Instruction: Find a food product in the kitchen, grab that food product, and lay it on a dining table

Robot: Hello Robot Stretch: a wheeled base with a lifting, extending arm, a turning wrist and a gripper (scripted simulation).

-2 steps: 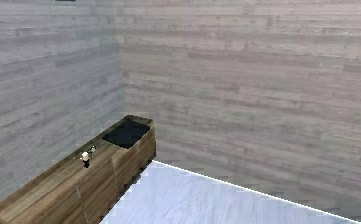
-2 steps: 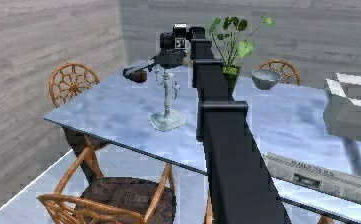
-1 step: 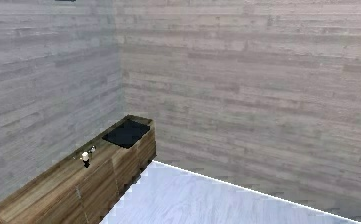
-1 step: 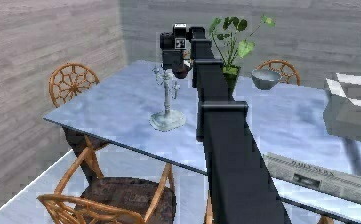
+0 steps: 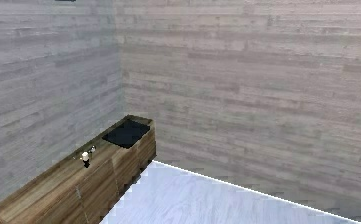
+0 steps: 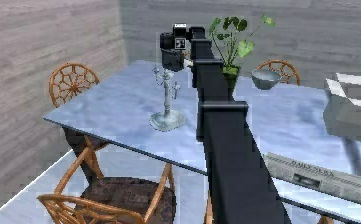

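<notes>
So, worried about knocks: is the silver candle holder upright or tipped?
Upright: the candle holder stands on its round base on the table, stem vertical.

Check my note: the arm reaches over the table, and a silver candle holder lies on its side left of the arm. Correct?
Not quite. In the arm side view the silver candle holder stands upright on the table, not on its side; it is left of the arm, as noted.
</notes>
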